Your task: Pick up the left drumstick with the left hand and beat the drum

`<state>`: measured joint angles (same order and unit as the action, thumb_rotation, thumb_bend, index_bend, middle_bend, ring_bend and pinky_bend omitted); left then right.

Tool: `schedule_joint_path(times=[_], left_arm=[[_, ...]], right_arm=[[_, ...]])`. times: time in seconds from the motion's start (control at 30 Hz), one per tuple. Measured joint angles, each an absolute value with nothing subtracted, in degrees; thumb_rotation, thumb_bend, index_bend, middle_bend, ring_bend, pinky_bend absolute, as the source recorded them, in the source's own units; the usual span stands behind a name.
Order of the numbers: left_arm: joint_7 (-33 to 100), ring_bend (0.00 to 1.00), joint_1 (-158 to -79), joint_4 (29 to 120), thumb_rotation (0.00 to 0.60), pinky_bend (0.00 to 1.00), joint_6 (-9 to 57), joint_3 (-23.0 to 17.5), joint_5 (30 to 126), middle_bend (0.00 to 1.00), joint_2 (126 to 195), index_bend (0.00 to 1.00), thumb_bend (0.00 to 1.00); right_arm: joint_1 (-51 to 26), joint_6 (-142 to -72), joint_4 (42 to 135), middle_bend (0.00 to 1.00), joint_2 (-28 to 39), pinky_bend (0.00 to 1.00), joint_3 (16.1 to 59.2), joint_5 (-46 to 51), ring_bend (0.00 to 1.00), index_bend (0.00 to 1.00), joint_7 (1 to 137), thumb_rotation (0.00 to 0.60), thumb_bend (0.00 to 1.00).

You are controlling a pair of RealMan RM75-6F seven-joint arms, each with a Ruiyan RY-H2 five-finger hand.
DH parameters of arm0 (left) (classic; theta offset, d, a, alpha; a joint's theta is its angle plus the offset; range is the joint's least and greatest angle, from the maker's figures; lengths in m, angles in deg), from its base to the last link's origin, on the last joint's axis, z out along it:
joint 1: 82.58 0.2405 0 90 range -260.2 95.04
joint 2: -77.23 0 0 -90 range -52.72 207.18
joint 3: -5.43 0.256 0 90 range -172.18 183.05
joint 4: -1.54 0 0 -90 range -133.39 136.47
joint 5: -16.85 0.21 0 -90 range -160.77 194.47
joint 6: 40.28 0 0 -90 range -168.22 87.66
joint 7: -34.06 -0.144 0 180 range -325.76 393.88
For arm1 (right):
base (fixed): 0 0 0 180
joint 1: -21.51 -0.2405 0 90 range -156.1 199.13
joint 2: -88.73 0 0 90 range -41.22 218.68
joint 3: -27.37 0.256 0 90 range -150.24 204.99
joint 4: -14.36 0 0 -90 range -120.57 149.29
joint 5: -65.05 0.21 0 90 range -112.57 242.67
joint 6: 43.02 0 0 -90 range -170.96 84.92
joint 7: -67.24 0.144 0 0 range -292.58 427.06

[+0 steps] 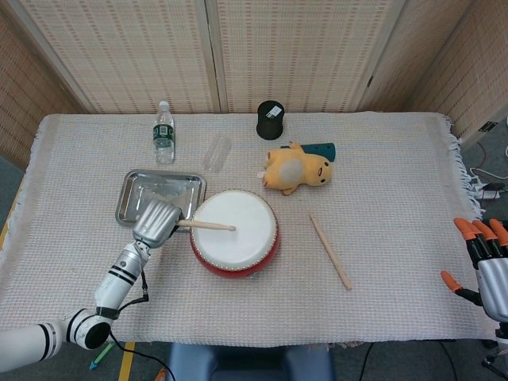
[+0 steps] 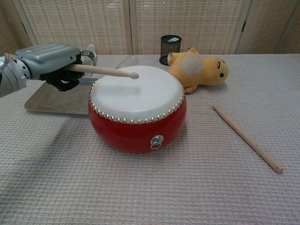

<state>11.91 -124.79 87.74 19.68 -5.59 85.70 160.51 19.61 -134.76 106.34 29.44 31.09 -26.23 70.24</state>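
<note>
Left hand (image 1: 156, 223) is gripping the left drumstick (image 2: 105, 71) by its butt end, just left of the red drum (image 2: 138, 110). Stick is lying nearly level, tip hovering over the white drumhead, slightly above the skin in chest view. Right hand (image 1: 486, 266) is idling at the table's far right edge, fingers apart, holding nothing. Second drumstick (image 1: 330, 251) is lying on the cloth right of the drum, yellow plush toy (image 1: 297, 169) behind it.

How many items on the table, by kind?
Drumsticks: 2, one held by the left hand, one lying right of the drum
Drum: 1
Plush toy: 1
Bottles: 2, both lying
Metal tray: 1
Black mesh cup: 1
Teal object behind plush: 1
Total: 9
</note>
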Motion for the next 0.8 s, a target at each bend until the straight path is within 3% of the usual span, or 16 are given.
schedule_joint_path(times=[0.2,0.53,0.8], left_arm=[[16.6,0.95,-125.1,87.7,0.600,1.00,18.3,-5.8,84.6,1.00,160.1,0.99,0.77],[1.2,0.95,-125.5,83.0,0.600,1.00,20.6,-3.0,85.9,1.00,162.9,0.99,0.77],[14.4,0.95,-124.4,86.0,0.600,1.00,21.7,-5.5,85.2,1.00,161.9,0.99,0.77]], right_arm=[[19.6,-134.6,106.2,0.12,29.3,0.00,31.1,-26.2,0.00,0.00,70.4,0.600,0.21],[19.6,-134.8,106.2,0.12,29.2,0.00,31.3,-26.0,0.00,0.00,70.4,0.600,0.21],[19.7,-134.7,106.1,0.12,29.2,0.00,31.2,-25.9,0.00,0.00,70.4,0.600,0.21]])
